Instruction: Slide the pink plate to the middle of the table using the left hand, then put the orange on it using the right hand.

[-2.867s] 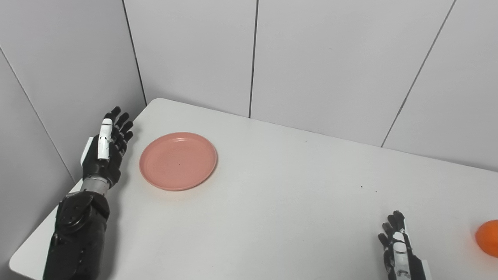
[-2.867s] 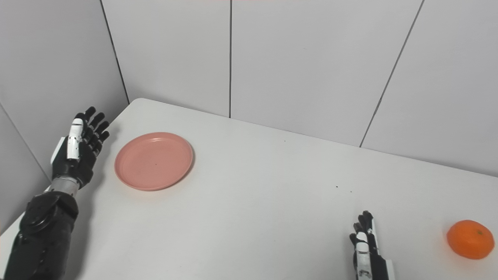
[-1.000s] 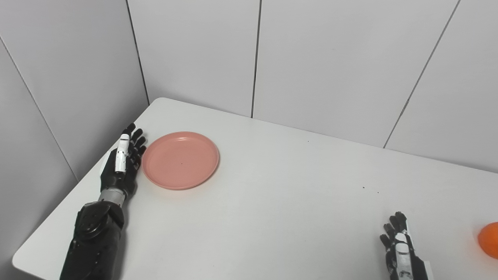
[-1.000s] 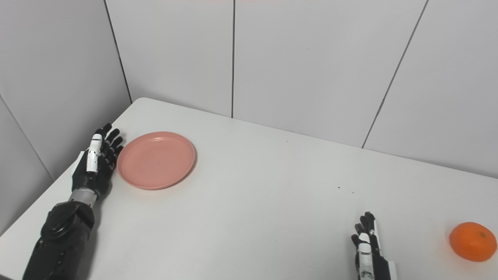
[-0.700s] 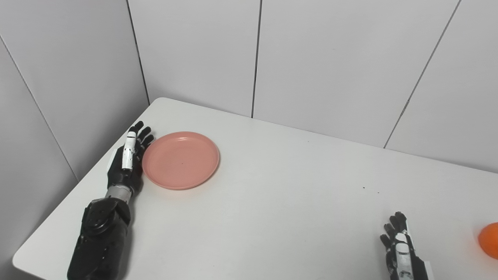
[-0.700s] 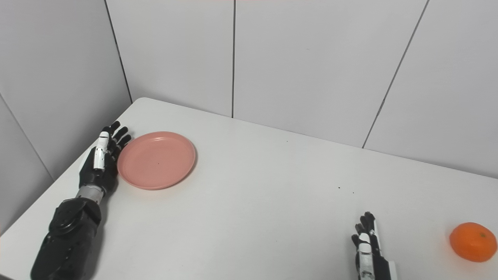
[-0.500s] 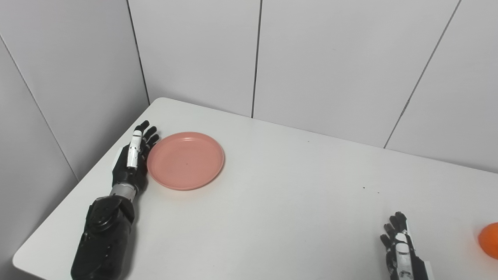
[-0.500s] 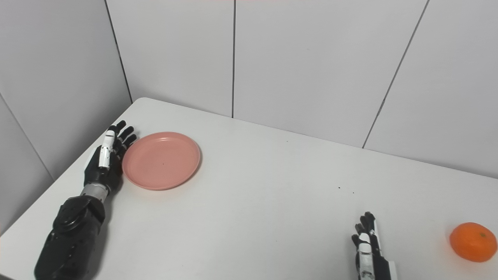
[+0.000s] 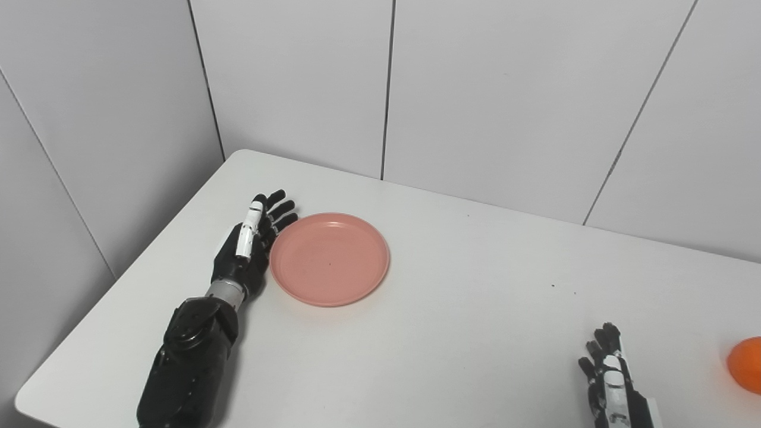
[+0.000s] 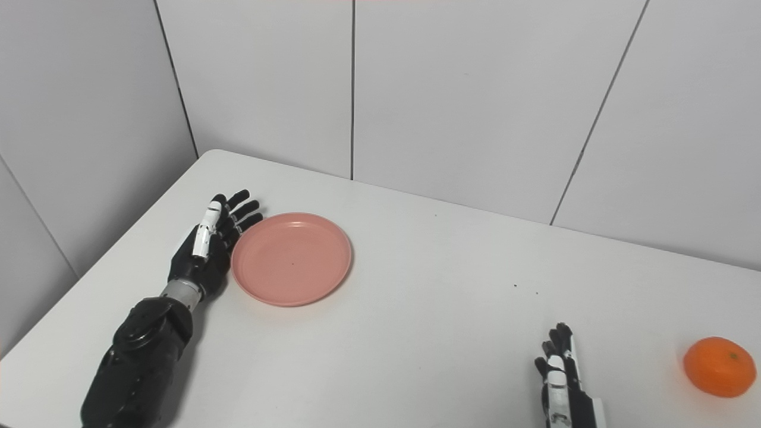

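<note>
Left robot hand (image 9: 247, 252) against pink plate (image 9: 330, 259)

Both looking down from head height, facing the far corner where the grey walls (image 9: 475, 89) meet behind the table (image 9: 452, 333). Set side by side, so nearly the same scene twice. Orange (image 10: 719, 367) whole in the right eye view, cut by the edge in the left.

White table (image 9: 452, 333) against grey wall panels. Pink plate (image 9: 330, 259) left of centre, empty. Left hand (image 9: 248, 249) flat and edge-on, fingers extended, touching plate's left rim. Right hand (image 9: 609, 380) low at bottom right, fingers straight, holding nothing. Orange (image 9: 747, 364) cut off by right edge.
</note>
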Robot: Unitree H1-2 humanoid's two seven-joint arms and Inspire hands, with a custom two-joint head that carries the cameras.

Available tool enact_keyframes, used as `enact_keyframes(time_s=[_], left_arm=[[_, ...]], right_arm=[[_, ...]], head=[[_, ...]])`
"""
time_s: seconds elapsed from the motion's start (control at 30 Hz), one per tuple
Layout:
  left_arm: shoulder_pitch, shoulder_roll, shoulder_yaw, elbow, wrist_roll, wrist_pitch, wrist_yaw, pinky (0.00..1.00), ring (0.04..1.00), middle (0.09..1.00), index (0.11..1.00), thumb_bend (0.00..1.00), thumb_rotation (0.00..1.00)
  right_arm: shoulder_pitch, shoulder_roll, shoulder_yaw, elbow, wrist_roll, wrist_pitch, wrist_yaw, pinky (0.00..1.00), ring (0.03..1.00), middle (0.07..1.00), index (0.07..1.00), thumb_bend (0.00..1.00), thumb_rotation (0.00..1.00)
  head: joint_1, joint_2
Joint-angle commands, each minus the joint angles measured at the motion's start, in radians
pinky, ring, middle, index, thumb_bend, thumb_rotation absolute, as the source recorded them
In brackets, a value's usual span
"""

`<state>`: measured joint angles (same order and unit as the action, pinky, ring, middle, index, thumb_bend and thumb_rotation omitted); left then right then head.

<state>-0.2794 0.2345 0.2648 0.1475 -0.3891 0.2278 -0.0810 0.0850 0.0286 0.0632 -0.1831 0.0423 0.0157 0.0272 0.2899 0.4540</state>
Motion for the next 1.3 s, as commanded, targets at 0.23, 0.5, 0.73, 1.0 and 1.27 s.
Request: enact_keyframes(time_s=[0.23, 0.5, 0.73, 1.0, 1.27], left_arm=[[-0.041, -0.022, -0.043, -0.031, 0.003, 0.027, -0.019, 0.88, 0.888, 0.893, 0.873, 0.36, 1.00], [-0.052, -0.053, -0.081, -0.046, 0.017, 0.052, -0.010, 0.90, 0.903, 0.906, 0.891, 0.38, 1.00], [-0.061, -0.070, -0.096, -0.050, 0.027, 0.073, -0.006, 0.90, 0.902, 0.905, 0.889, 0.38, 1.00], [-0.069, -0.078, -0.116, -0.051, 0.039, 0.085, -0.012, 0.90, 0.903, 0.908, 0.892, 0.37, 1.00], [-0.076, -0.090, -0.141, -0.035, 0.045, 0.070, -0.030, 0.90, 0.904, 0.909, 0.896, 0.37, 1.00]], right_arm=[[-0.013, 0.001, -0.002, -0.011, -0.003, -0.003, 0.000, 1.00, 0.993, 0.994, 0.994, 0.15, 1.00], [-0.014, 0.007, -0.002, -0.006, -0.008, -0.017, -0.004, 1.00, 0.984, 0.988, 0.989, 0.16, 1.00], [-0.016, 0.011, -0.002, -0.009, -0.011, -0.017, -0.006, 1.00, 0.980, 0.986, 0.990, 0.16, 1.00], [-0.016, 0.014, -0.002, -0.012, -0.019, -0.016, -0.009, 1.00, 0.975, 0.982, 0.985, 0.17, 1.00], [-0.018, 0.017, 0.004, -0.018, -0.017, -0.005, -0.007, 1.00, 0.981, 0.988, 0.993, 0.19, 1.00]], head=[[-0.001, 0.002], [-0.008, 0.009], [-0.017, 0.019], [-0.030, 0.031], [-0.049, 0.042]])
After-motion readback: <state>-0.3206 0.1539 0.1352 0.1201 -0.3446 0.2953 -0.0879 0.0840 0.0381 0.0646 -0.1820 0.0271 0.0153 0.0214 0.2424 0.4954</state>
